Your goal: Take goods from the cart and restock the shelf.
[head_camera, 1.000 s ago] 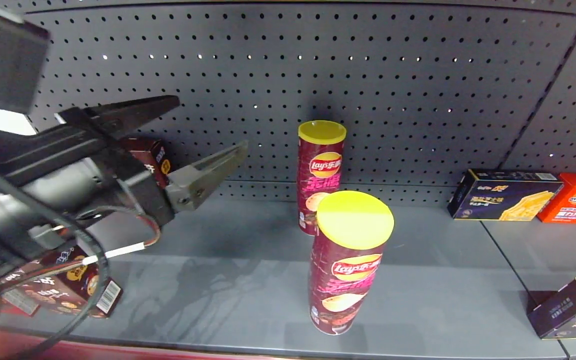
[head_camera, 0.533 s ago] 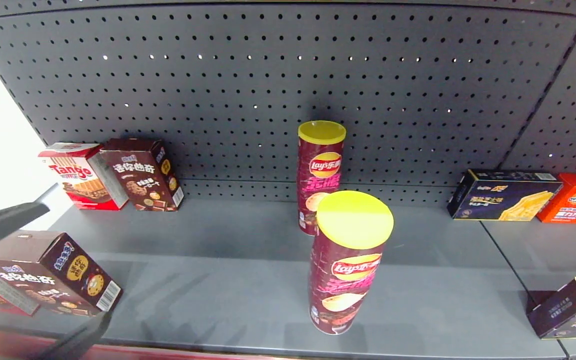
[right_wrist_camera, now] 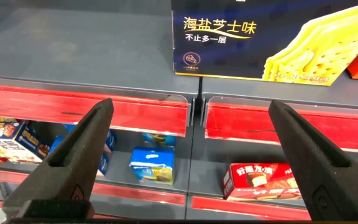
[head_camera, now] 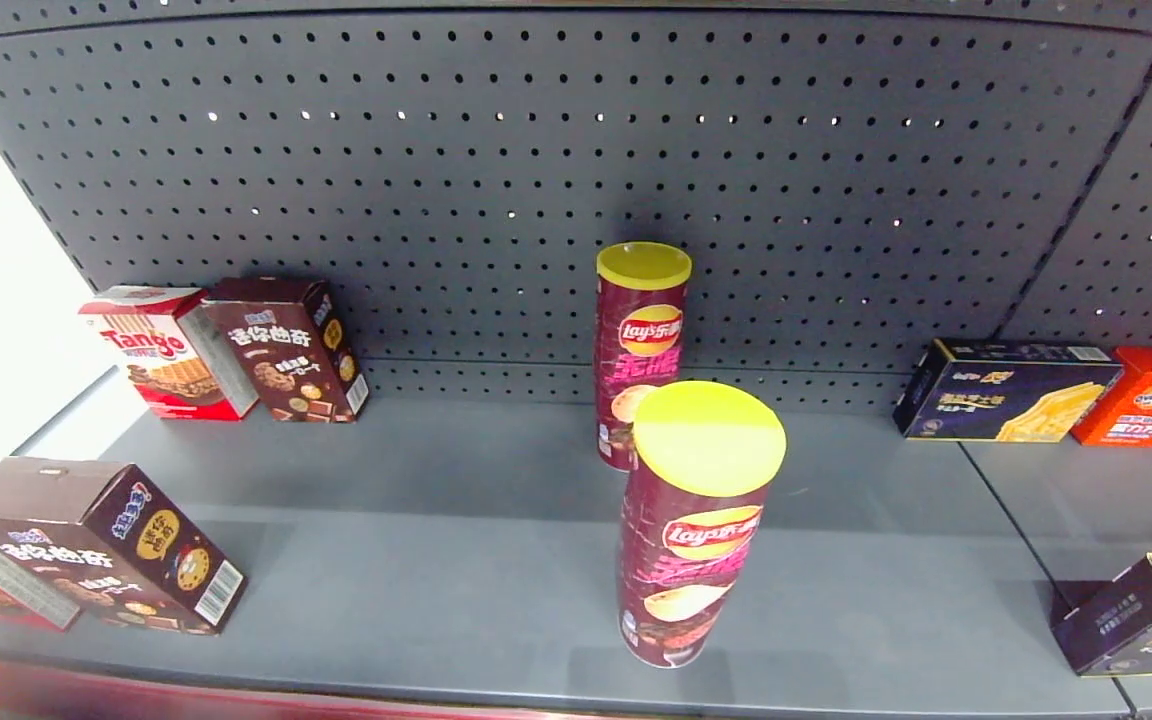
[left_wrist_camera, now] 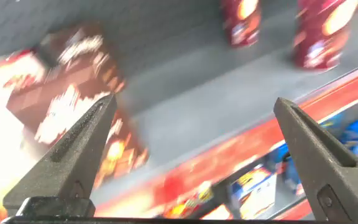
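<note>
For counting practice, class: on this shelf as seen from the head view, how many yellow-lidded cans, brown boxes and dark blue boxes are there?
Yellow-lidded cans: 2
Brown boxes: 2
Dark blue boxes: 2
Total: 6

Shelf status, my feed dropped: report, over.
Left gripper, right gripper: jaws open, empty. Front can and back can upright on shelf. Boxes at both sides, apart from cans.

Upright chip cans (head_camera: 696,530) on shelf (head_camera: 436,560)
</note>
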Robot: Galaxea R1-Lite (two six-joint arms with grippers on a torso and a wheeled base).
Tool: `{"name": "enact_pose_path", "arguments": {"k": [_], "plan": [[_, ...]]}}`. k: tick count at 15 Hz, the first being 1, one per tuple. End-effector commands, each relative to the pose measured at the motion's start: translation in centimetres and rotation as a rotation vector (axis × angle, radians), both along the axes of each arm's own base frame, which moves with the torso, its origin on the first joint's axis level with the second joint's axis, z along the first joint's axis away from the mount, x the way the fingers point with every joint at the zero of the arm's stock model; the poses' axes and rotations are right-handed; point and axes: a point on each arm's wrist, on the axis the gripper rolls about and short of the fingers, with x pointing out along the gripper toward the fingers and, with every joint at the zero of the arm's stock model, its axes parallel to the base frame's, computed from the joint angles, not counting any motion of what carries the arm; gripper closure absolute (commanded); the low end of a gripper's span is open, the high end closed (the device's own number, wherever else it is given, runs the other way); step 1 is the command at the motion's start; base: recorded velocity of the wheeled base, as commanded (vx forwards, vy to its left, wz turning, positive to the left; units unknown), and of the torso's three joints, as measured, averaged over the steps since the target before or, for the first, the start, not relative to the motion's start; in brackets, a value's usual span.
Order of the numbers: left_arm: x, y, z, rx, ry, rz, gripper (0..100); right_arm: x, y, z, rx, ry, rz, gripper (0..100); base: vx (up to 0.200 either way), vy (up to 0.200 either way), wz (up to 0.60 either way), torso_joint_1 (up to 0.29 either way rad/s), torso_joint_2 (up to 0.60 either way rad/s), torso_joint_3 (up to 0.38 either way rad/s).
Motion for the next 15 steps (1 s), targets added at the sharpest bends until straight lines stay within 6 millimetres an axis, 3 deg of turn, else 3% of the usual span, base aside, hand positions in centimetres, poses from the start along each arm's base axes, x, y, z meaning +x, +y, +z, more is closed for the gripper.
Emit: {"name": "enact_pose_path", "arguments": {"k": [1,4,7,15], "plan": [[-0.9,0.3,-1.3,-0.016,-0.037,0.064,0,0.0,0.0,0.0,-0.001,0.002,0.001,0,0.0,0.0,0.0,0.0,0.0,0.0],[-1.0,0.1,-3.5,0.029,0.147,0.226,0,0.0,0.0,0.0,-0.001,0.002,0.001,0,0.0,0.0,0.0,0.0,0.0,0.0],[-1.3,-0.1,-3.8,0.008,0.142,0.379,0,0.0,0.0,0.0,-0.001,0.002,0.001,0,0.0,0.0,0.0,0.0,0.0,0.0],[-1.9,-0.1,-4.0,-0.096,0.091,0.382,0,0.0,0.0,0.0,-0.001,0.002,0.001,0,0.0,0.0,0.0,0.0,0.0,0.0]]}}
